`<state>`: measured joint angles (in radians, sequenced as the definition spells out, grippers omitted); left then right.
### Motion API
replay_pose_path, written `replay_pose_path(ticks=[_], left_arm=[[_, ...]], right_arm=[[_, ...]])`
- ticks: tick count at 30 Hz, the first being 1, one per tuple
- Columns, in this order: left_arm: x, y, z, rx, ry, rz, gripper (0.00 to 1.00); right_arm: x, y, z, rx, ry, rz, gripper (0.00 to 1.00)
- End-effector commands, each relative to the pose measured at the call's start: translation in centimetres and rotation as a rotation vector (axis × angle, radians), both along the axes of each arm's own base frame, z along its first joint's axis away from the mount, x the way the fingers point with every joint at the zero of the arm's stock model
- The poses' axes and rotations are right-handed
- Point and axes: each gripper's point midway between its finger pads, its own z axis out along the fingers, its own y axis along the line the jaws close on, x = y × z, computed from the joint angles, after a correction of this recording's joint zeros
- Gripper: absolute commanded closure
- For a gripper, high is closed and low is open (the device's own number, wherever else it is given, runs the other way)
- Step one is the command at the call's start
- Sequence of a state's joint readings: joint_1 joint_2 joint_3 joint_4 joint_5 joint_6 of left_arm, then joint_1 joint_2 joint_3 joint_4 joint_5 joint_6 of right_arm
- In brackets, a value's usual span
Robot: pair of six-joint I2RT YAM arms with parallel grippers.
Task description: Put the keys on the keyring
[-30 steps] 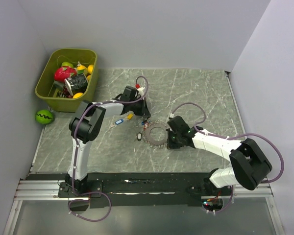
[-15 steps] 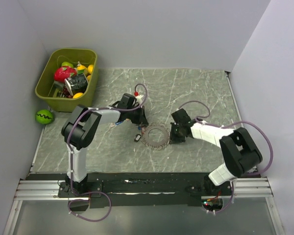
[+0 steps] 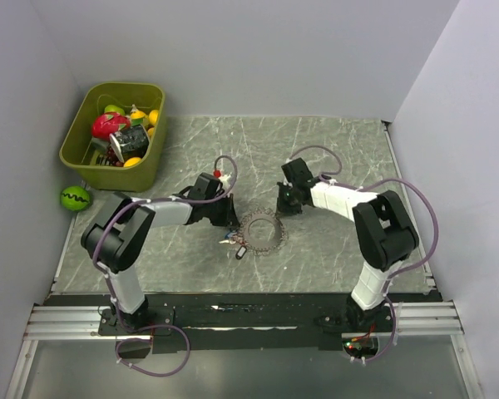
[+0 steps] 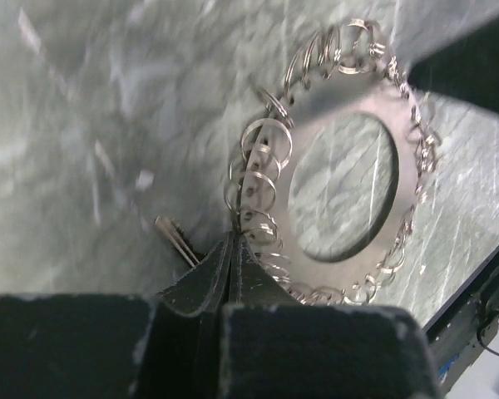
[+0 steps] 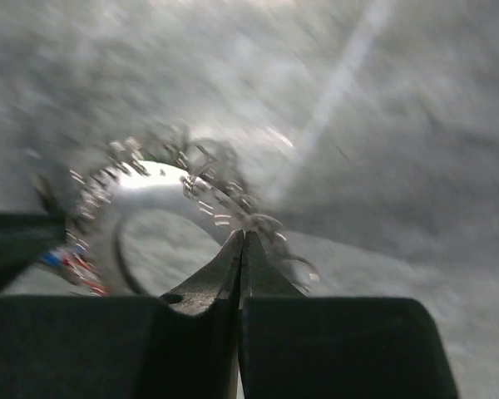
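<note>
The keyring (image 3: 262, 231) is a round metal plate with a large hole and small wire rings around its edge, lying flat on the table. It also shows in the left wrist view (image 4: 341, 174) and, blurred, in the right wrist view (image 5: 150, 195). The keys (image 3: 230, 240) with coloured tags lie bunched at its left rim beside a small dark fob (image 3: 240, 252). One key blade (image 4: 175, 241) shows beside my left fingers. My left gripper (image 3: 231, 219) (image 4: 235, 237) is shut, its tips pinched on the keyring's left rim loops. My right gripper (image 3: 284, 204) (image 5: 243, 233) is shut, its tips touching the ring's upper right rim.
A green bin (image 3: 77, 158) full of toy fruit and a dark can stands at the back left. A green ball (image 3: 75, 198) lies at the table's left edge beside it. Grey walls close in the marble-patterned table (image 3: 333, 150) on three sides.
My left gripper has come forward to the ring's left rim, and the keys now lie bunched there. My right gripper has swung from the ring's right side to its upper right rim.
</note>
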<state>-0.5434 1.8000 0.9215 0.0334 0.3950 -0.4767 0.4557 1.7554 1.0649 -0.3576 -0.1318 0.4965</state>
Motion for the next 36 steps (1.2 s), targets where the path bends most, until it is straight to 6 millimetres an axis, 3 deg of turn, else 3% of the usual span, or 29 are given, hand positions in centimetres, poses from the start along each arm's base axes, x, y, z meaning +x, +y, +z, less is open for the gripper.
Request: replay_pose_path(ticks=[1,4,8,9,11,12,16,17,18,20,21,23,25,26,31,36], left_arm=[[-0.6,0.6,1.3,-0.005,0.001,0.091,0.99],[-1.3,1.6,1.5,0.008,0.013,0.15,0.99],[-2.1,2.3,2.0,-0.008,0.012,0.178,0.99],[-2.3,2.2,2.4,-0.021,0.01,0.174,0.99],[-2.8,1.8,2.4,-0.034,0.025,0.157,0.99],[-3.0,1.7,2.3,-0.036,0.033,0.154,0.99],[-4.2,0.8,1.6,-0.058,0.062,0.121,0.99],[-4.5,0.4,1.5,-0.062,0.066,0.107,0.99],[-4.9,0.2,1.1,-0.061,0.079,0.094,0.99],[-5.8,-0.5,0.7,-0.065,0.097,0.073,0.99],[-6.2,-0.6,0.5,-0.07,0.111,0.069,0.99],[-6.8,-1.2,0.7,-0.084,0.112,0.055,0.99],[-7.5,-1.7,0.8,-0.095,0.123,0.042,0.99],[-7.6,-2.0,1.0,-0.105,0.12,0.036,0.99],[-8.8,-3.4,1.7,-0.133,0.107,-0.022,0.99],[-8.1,-3.9,5.0,-0.2,0.005,-0.037,0.96]], right_arm=[[2.8,4.0,2.0,0.126,-0.069,0.119,1.0],[3.3,5.2,2.1,0.13,-0.06,0.17,1.0],[4.1,4.5,3.7,0.096,-0.124,0.139,1.0],[4.4,4.3,5.2,0.099,-0.166,0.136,1.0],[4.4,3.7,6.2,0.082,-0.202,0.132,1.0],[4.3,3.4,7.8,0.08,-0.246,0.13,1.0],[2.3,2.2,9.1,0.088,-0.285,0.138,0.93],[1.1,1.7,8.0,0.083,-0.256,0.143,0.91],[0.4,1.6,8.6,0.095,-0.268,0.144,0.9],[-2.0,1.0,6.8,0.109,-0.211,0.156,0.86],[-2.8,0.9,7.1,0.124,-0.216,0.16,0.83],[-5.0,0.3,5.4,0.136,-0.169,0.158,0.77],[-6.3,0.0,5.4,0.161,-0.16,0.152,0.73],[-7.4,-0.5,4.4,0.157,-0.137,0.148,0.69],[-8.8,-1.2,4.4,0.172,-0.155,0.143,0.61],[-8.1,-1.2,5.4,0.157,-0.199,0.167,0.54]])
